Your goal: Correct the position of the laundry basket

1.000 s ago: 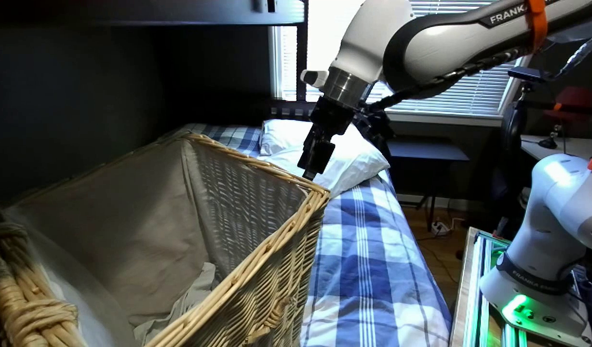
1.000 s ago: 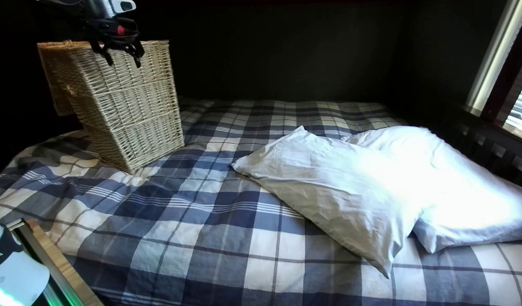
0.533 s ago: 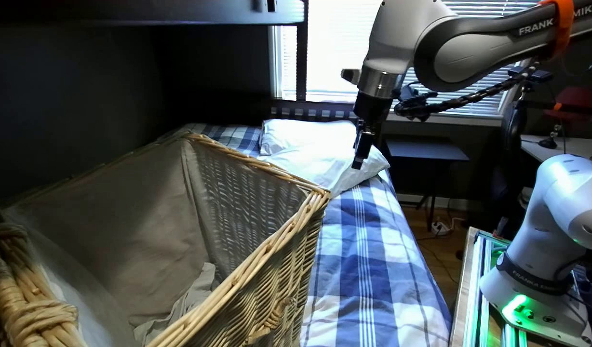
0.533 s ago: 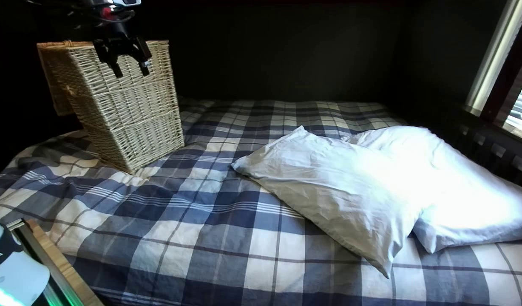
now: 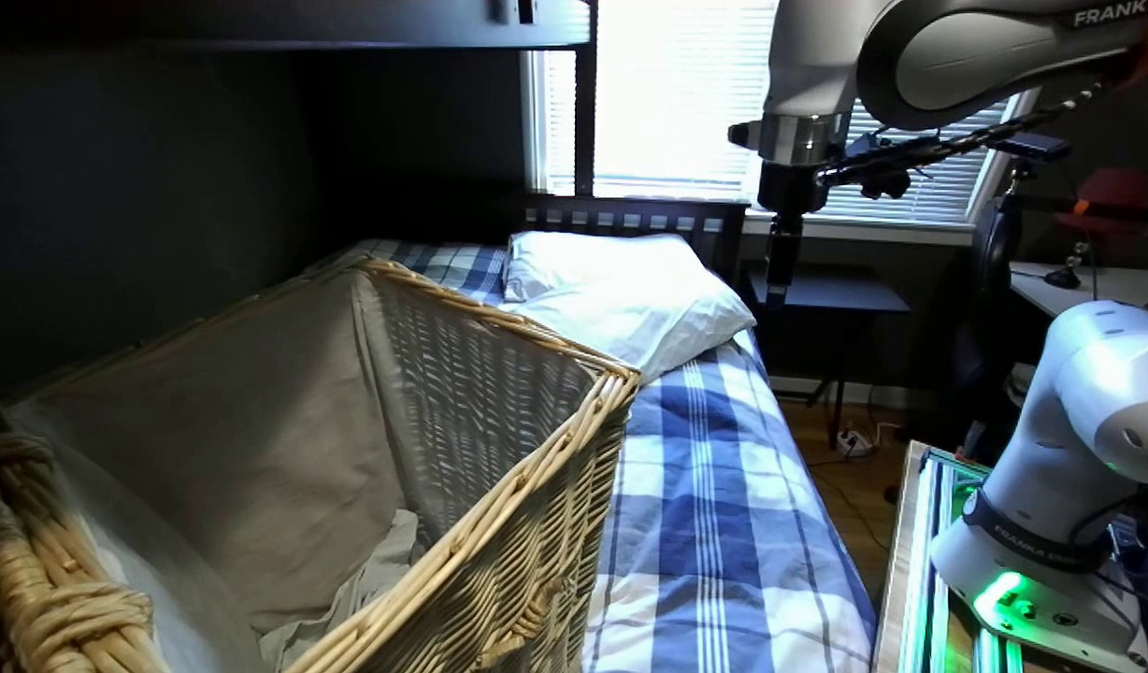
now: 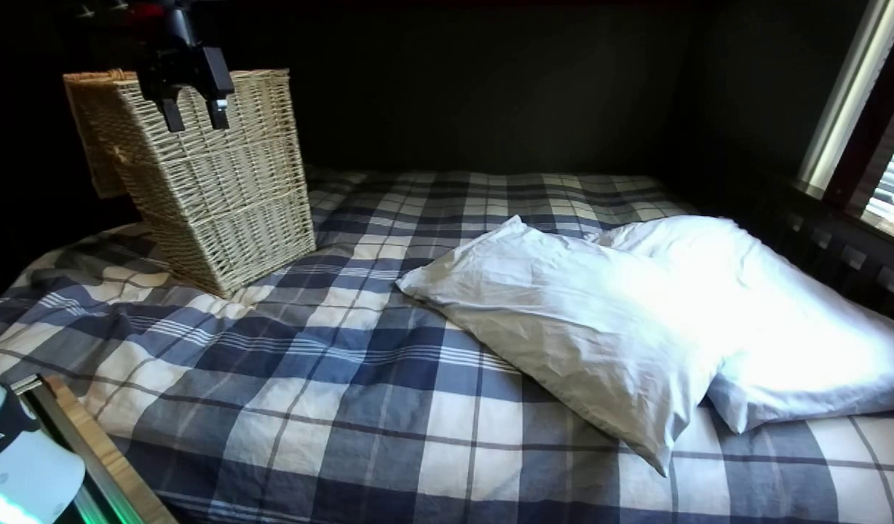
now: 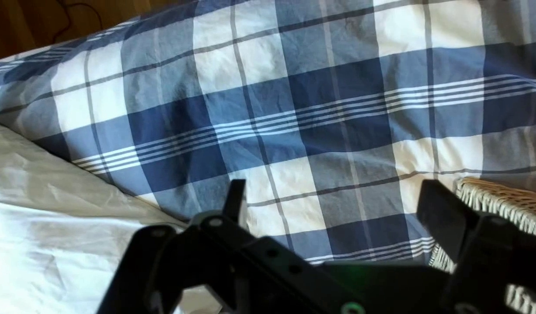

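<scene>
Wicker basket [image 7: 503,203] on bed [image 7: 272,122], four o'clock in wrist view; pillow [image 7: 67,226] at eight. Gripper [image 7: 332,194] hangs above bed, apart from basket, fingers spread wide.

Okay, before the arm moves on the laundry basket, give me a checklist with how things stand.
1. End effector open, holding nothing: ok.
2. Laundry basket standing on the plaid bedding: ok.
3. Basket rim uncovered where it shows: ok.
4. End effector at the rim: not ok, apart from it.
5. White pillow nearest the basket not touching it: ok.
6. Basket's correct spot: cannot tell, no marker in view.
</scene>
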`<state>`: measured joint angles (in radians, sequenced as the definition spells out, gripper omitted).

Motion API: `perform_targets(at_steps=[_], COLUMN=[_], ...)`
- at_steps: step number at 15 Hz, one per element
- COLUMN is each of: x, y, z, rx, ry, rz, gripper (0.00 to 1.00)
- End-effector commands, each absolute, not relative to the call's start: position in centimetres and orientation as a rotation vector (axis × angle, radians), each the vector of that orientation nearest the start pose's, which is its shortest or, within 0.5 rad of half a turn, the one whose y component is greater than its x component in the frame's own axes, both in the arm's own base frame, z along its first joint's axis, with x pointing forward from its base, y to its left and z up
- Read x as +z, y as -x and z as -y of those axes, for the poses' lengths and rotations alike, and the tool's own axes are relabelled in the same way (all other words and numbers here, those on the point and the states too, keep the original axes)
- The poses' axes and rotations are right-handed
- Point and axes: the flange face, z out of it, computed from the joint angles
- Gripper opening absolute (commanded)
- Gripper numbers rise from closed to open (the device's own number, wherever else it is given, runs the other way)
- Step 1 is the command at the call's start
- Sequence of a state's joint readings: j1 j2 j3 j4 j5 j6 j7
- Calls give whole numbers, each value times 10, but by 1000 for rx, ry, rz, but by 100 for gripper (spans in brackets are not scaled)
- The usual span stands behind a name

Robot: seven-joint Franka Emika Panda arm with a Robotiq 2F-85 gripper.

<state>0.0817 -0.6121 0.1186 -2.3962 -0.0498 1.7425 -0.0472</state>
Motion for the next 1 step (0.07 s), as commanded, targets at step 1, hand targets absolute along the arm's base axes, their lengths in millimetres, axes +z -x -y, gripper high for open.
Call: perform_targets(at_steps=[1], x=[526], y=[-356], z=[-73], rx=[66], ry=[3239], rz=[378], gripper=[100])
